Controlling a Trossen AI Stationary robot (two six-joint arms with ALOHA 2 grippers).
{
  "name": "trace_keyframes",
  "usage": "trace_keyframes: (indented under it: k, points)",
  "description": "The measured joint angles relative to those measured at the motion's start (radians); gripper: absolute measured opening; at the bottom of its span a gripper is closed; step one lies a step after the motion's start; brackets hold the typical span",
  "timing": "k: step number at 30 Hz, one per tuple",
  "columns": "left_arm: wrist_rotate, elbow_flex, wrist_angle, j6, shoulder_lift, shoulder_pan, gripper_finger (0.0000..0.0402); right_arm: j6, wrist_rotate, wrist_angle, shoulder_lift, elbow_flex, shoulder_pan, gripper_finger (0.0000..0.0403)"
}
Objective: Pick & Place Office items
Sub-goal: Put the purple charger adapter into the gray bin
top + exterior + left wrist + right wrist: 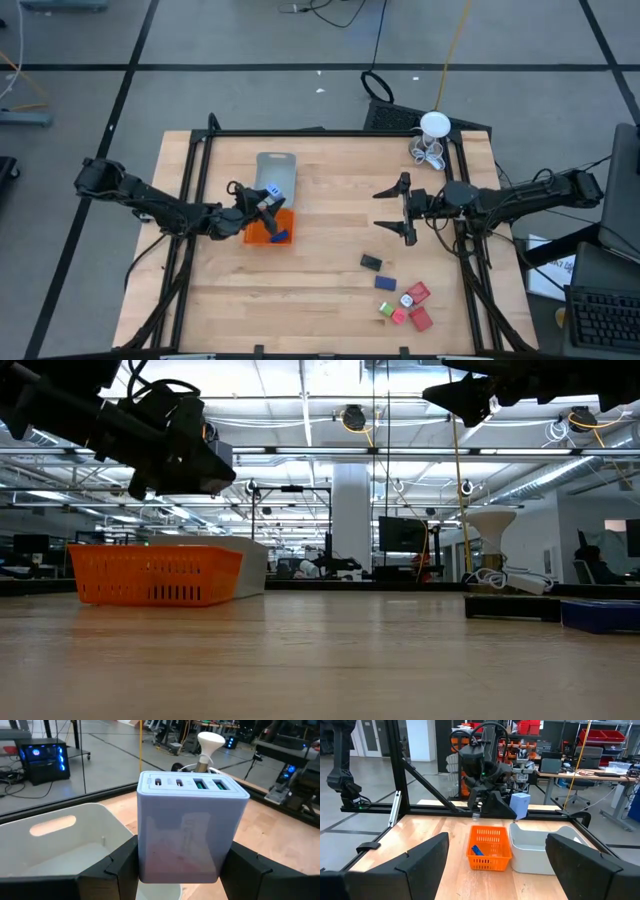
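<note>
Left gripper (182, 870) clamps white charger block (192, 827) above grey tray (60, 845); right gripper (403, 209) released.

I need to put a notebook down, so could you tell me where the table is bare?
Bare wood lies between the orange tray and the right gripper, and along the near-left edge. The near-right corner is crowded with small office items.
</note>
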Motion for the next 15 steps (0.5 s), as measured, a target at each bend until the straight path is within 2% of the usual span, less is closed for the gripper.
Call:
trace_keyframes:
  k: [10,15]
  points:
    - [-0.035,0.000,0.000,-0.153,0.000,0.073,0.0216,-0.001,0.000,0.000,0.000,0.000,0.000,0.0320]
    - [0.054,0.000,-0.001,-0.214,0.000,0.160,0.0216,-0.001,0.000,0.000,0.000,0.000,0.000,0.0320]
